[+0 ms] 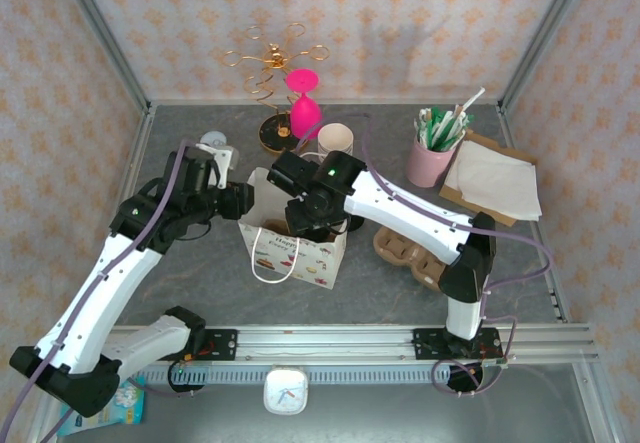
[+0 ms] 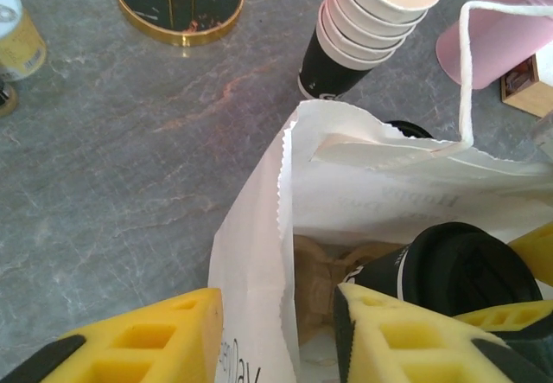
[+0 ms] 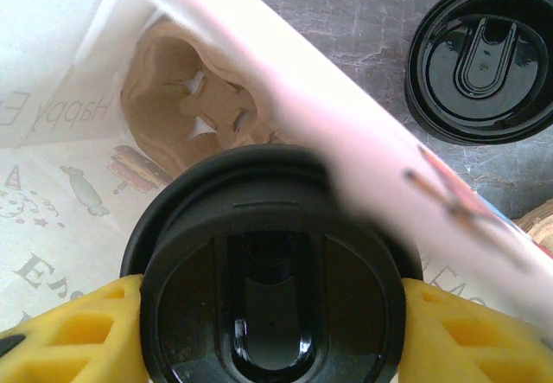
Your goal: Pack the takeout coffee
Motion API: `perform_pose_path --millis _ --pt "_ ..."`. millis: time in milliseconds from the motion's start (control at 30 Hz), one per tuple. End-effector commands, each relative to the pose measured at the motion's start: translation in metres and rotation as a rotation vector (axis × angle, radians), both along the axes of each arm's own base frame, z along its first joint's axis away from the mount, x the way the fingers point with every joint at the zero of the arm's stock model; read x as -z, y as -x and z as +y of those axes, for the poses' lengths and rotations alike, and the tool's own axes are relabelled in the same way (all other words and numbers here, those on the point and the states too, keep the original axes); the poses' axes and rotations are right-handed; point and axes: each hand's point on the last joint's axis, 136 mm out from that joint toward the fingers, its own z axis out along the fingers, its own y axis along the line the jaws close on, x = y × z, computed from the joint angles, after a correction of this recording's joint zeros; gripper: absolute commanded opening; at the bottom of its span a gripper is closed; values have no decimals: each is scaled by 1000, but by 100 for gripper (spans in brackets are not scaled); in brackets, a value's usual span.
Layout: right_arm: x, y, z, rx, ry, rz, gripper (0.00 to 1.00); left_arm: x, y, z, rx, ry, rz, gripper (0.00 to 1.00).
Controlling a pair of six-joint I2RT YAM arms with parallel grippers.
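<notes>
Left end effector [image 2: 276,340]: released; its yellow fingers [image 2: 130,344] stood apart astride the left wall of the bag, one outside and one inside.
Paper bag [image 1: 300,248]: white and printed, upright on the grey counter [image 2: 130,158], mouth open; its lower part was cut off in the left wrist view.
Cup carrier [image 3: 190,98]: brown pulp, inside the bag; only part of it was visible past the lid and the bag wall.
Takeout coffee [image 3: 272,271]: inside the bag, above the carrier; the black lid hid nearly all of the cup body.
Right end effector [image 3: 272,335]: grasping the takeout coffee, a yellow finger touching each side of the lid.
Bag wall, right wrist view: blurred, print hard to read.
Loose black lid [image 3: 484,59]: on the counter outside the bag, edge cut off.
</notes>
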Motion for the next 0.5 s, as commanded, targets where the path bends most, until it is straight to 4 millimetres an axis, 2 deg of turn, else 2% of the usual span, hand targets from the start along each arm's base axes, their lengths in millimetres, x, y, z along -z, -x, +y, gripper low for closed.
perform_pose_path --millis 0,67,200,333,467 --pt "-1 1 -3 16 13 -6 40 15 9 -2 25 0 66 38" --pt "-1 1 -4 15 18 -10 40 20 11 -5 49 5 80 37" --pt "0 0 -5 18 25 -14 40 24 8 -2 34 -26 99 24" --pt "0 -2 -9 27 37 -28 40 19 6 4 19 -58 77 12" --pt "0 -2 -8 25 35 -29 39 10 6 4 26 -51 59 4"
